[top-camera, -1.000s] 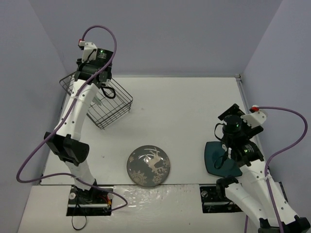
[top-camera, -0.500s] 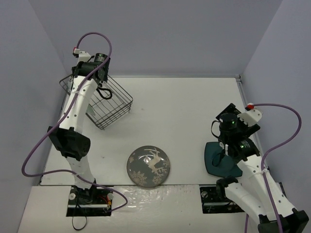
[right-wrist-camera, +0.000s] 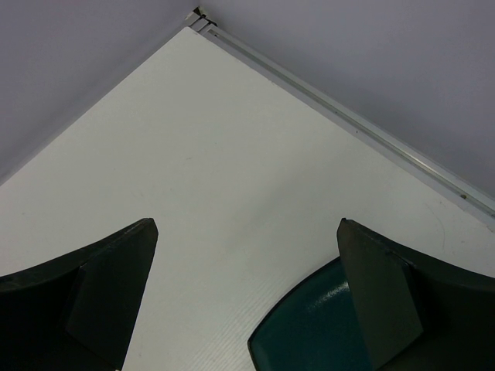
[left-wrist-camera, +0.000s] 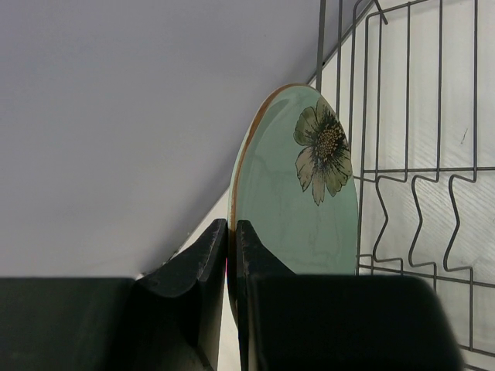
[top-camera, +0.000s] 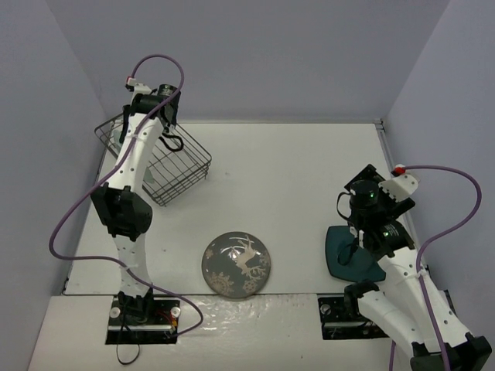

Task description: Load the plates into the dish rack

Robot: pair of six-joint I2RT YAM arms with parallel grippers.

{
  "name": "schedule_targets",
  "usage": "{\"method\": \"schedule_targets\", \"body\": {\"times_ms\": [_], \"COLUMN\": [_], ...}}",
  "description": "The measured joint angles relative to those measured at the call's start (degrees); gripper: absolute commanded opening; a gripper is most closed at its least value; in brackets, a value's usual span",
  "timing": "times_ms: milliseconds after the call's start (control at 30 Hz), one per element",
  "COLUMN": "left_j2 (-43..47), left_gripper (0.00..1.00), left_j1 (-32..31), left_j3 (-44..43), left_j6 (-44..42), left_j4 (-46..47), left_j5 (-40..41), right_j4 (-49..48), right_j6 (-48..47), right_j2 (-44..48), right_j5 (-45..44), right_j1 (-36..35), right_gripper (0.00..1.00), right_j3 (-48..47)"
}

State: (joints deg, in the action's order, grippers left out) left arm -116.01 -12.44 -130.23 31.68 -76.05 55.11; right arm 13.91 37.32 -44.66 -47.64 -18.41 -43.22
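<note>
My left gripper [left-wrist-camera: 232, 232] is shut on the rim of the pale mint-green plate [left-wrist-camera: 298, 193], which stands on edge with its flower mark facing right. The dish rack's [top-camera: 176, 166] dark wires [left-wrist-camera: 418, 193] run just to the right of the plate. In the top view the left gripper [top-camera: 168, 141] hangs over the rack at the back left. The grey deer plate [top-camera: 237, 263] lies flat near the front middle. The dark teal plate [top-camera: 346, 259] lies at the front right. My right gripper [right-wrist-camera: 247, 224] stands open above its far edge [right-wrist-camera: 309, 340], holding nothing.
The purple side walls stand close on both sides, and the rack sits against the left wall. The table's back right corner rail [right-wrist-camera: 325, 100] shows ahead of the right gripper. White tabletop [top-camera: 294, 185] lies between the rack and the teal plate.
The left arm has moved lower over the rack, still gripping the mint plate. The right wrist shifted slightly, then held still.
</note>
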Motion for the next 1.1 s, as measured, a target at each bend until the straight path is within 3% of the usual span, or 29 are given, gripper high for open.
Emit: {"method": "schedule_targets", "body": {"times_ms": [800, 833, 1000, 1100], "left_j2": [-5.1, -5.2, -5.2, -5.2], "left_gripper": [0.0, 0.04, 0.45, 0.55], "left_j1": [2.5, 2.6, 3.1, 3.2], "left_j3": [1.7, 1.7, 1.8, 1.8], "left_j6": [1.8, 2.0, 2.0, 1.7], "left_j4": [2.6, 2.5, 2.2, 1.8], "left_j5": [-5.5, -5.8, -6.1, -5.5], "right_j4": [0.0, 0.0, 0.0, 0.1], "right_j6": [0.0, 0.0, 0.0, 0.0], "right_j2": [0.3, 0.4, 1.1, 1.3], "right_j5": [-0.5, -0.5, -0.5, -0.5], "right_j1": [0.0, 0.0, 0.0, 0.0], "right_gripper": [1.0, 1.0, 1.0, 1.0], "right_j3": [0.0, 0.0, 0.0, 0.0]}}
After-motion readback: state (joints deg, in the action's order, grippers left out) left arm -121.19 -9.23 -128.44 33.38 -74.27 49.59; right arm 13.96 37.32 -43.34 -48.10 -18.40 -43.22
